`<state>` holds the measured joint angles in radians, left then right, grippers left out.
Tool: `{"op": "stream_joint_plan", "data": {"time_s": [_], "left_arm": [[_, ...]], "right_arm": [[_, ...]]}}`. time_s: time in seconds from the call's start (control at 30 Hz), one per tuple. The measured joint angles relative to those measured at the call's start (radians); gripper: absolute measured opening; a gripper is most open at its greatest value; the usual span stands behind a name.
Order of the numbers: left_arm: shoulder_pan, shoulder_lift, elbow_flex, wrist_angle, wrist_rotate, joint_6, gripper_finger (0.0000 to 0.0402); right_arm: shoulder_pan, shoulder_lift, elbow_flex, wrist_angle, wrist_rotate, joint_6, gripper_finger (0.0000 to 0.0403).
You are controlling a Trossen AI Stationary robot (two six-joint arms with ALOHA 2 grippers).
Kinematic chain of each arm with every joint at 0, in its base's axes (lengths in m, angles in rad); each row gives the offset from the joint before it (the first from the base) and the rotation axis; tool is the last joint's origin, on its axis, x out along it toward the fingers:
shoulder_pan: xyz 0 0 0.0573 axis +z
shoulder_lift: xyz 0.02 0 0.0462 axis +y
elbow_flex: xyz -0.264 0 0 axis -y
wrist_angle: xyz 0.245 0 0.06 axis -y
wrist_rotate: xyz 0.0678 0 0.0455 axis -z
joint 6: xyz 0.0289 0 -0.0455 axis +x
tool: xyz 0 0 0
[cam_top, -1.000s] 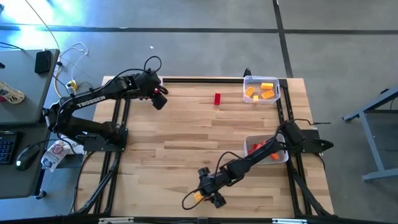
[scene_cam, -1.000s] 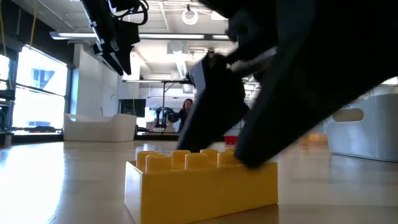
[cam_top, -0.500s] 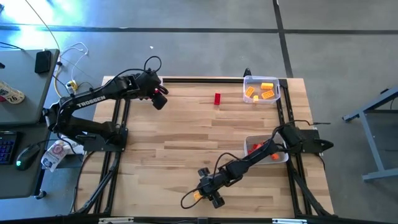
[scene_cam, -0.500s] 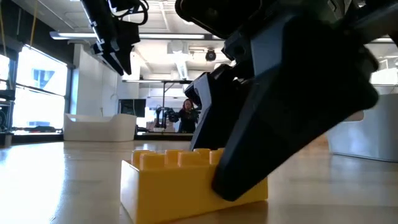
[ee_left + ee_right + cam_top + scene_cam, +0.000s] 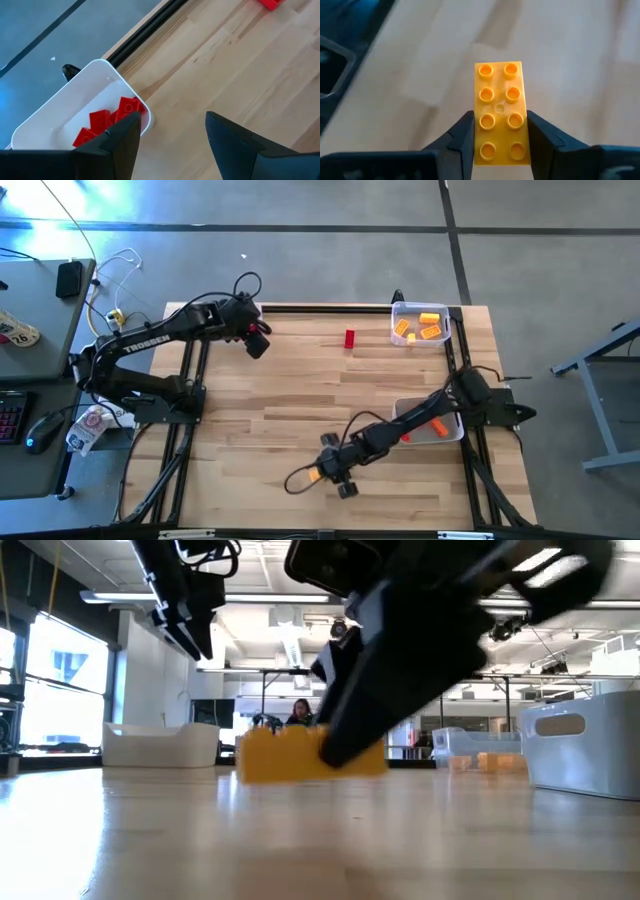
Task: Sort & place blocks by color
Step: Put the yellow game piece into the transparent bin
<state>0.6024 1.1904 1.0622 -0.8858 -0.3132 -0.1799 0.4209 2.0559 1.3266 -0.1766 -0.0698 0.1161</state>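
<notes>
White tray (image 5: 60,100), far left corner: red blocks (image 5: 107,120). Clear tray (image 5: 420,312), far right: orange blocks (image 5: 418,326). Right-side tray (image 5: 450,430): an orange piece. Loose red block (image 5: 349,338) on table. Right gripper (image 5: 500,131) clamped on yellow block (image 5: 501,110), clear of the tabletop near the front edge. Left gripper (image 5: 172,131) apart, over the white tray.

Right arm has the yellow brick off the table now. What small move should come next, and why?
Probably carry it onward toward a tray. The right gripper is shut on the yellow brick, which hangs clear of the table; which tray takes yellow isn't visible.
</notes>
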Motion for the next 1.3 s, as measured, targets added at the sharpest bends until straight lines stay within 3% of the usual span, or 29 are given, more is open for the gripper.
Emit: {"op": "stream_joint_plan", "data": {"time_s": [0.5, 0.9, 1.3], "left_arm": [[-0.09, 0.0, 0.0, 0.009, -0.004, 0.0, 0.0207], [-0.113, 0.001, 0.0, 0.074, -0.004, 0.027, 0.0207], [-0.112, 0.001, 0.0, 0.321, 0.0, 0.026, 0.0207]], "right_arm": [[-0.121, -0.175, 0.0, -0.295, 0.478, 0.091, 0.0112], [-0.294, -0.329, 0.0, -0.572, 0.678, 0.203, 0.0112], [-0.552, -0.436, 0.0, -0.794, 0.802, 0.264, 0.0112]]}}
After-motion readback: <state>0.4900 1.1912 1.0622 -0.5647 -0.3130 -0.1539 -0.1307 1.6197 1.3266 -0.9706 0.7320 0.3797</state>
